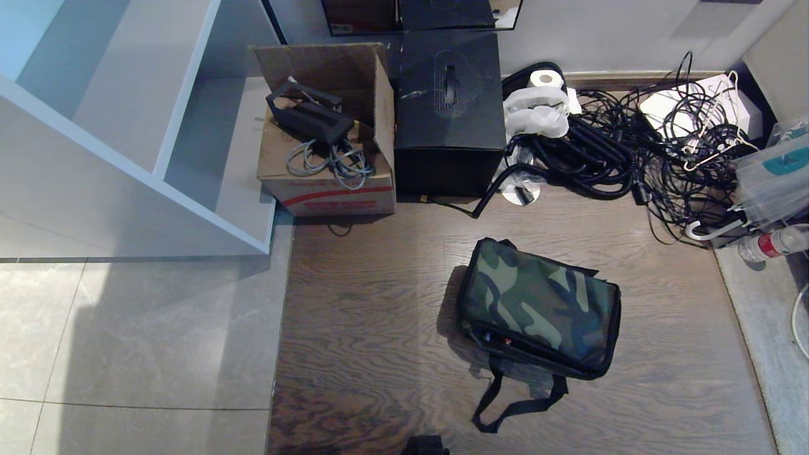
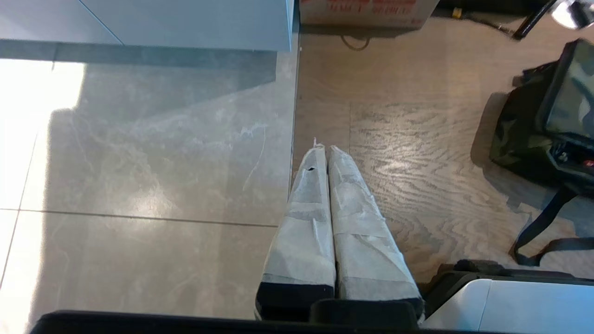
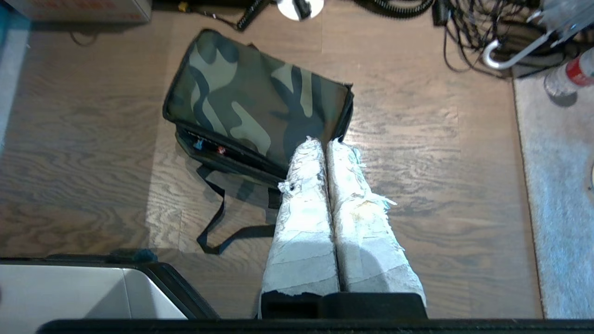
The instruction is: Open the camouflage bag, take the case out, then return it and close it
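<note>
Already unzipped, camouflage bag (image 1: 537, 309) lay on wood floor (image 1: 366, 328) within reach; left hand (image 2: 322, 147) and right hand (image 3: 320, 141) clenched empty, parked above floor.

open floor (image 1: 366, 328) around camouflage bag (image 1: 537, 303)

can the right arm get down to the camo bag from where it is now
Probably yes. The right gripper, shut and empty, hangs above the near edge of the unzipped camouflage bag, which lies alone on bare wooden floor. The cable tangle and black box sit well behind it.

Red print on the cardboard box (image 1: 328, 196) is unreadable.
</note>
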You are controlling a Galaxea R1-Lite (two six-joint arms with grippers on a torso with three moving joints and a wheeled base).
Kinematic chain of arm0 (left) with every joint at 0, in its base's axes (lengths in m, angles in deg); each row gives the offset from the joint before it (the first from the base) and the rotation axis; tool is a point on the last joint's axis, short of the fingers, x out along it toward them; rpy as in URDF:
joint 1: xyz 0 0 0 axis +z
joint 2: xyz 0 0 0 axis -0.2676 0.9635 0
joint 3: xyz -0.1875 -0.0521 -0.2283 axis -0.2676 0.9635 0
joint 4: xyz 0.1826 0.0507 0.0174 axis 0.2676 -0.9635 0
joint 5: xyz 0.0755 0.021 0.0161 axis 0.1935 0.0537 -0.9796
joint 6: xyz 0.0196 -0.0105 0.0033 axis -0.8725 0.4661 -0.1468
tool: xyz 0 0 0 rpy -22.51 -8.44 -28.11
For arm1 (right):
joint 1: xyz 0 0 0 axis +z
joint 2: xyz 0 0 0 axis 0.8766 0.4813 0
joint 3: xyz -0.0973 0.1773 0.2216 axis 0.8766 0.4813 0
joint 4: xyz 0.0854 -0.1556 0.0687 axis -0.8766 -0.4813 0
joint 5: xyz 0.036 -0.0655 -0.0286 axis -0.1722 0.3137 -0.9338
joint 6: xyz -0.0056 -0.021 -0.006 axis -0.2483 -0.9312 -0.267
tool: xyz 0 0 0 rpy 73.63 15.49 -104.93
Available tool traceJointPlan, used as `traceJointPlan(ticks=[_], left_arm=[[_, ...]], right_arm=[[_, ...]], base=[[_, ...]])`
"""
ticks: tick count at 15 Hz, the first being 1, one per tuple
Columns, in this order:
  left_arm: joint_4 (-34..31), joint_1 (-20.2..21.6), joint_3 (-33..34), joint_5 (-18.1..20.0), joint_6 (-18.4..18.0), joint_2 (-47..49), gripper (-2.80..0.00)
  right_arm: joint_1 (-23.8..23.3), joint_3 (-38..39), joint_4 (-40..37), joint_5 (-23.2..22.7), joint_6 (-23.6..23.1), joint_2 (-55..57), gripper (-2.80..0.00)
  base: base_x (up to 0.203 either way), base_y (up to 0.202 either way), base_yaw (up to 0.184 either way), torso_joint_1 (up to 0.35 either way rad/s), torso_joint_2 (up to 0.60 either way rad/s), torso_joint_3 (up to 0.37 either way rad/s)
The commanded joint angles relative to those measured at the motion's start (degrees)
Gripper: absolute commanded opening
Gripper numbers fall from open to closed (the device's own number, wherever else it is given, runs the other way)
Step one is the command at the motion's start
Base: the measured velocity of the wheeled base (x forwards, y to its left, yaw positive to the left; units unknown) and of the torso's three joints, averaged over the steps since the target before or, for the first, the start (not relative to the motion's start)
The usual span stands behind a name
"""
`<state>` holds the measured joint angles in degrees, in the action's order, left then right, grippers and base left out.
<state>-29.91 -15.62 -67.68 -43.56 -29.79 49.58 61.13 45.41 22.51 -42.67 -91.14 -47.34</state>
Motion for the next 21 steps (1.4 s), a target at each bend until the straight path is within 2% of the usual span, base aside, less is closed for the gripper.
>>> traceJointPlan(ticks=[1,21], left_arm=[[0.0,0.0,0.0,0.0,0.0,0.0,-2.80],[0.0,0.0,0.0,0.0,0.2,0.0,-2.80]], right_arm=[[0.0,1.8,0.0,0.0,-0.1,0.3,-2.80],[0.0,1.8,0.0,0.0,-0.1,0.3,-2.80]], base=[[0.000,0.000,0.000,0.004,0.00,0.182],[0.000,0.000,0.000,0.003,0.00,0.201]])
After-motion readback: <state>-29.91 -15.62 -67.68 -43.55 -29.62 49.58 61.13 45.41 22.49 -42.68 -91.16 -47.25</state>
